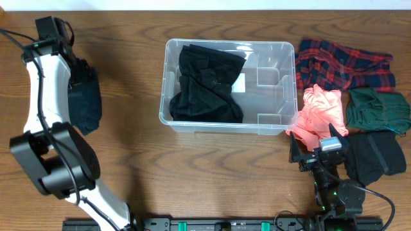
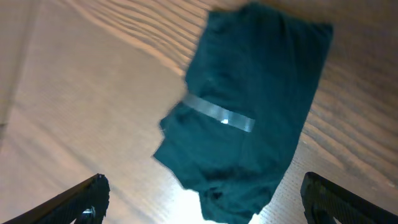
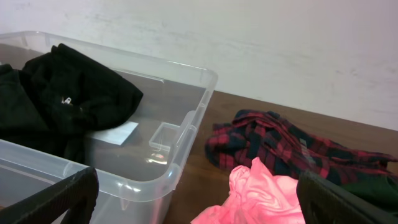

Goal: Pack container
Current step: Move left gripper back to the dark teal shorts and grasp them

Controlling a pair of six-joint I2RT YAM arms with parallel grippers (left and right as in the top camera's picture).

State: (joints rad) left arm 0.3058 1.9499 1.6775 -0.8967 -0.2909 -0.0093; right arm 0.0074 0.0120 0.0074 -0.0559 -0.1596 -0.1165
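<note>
The clear plastic container stands mid-table with a black garment in its left half; it also shows in the right wrist view. My left gripper is open above a dark teal garment at the far left; the left wrist view shows that garment with a silver strip, between the open fingers. My right gripper is open and empty just below a pink garment, which shows in the right wrist view.
A red plaid garment, a dark green garment and a black garment lie at the right. A pale wall stands behind the table's far edge.
</note>
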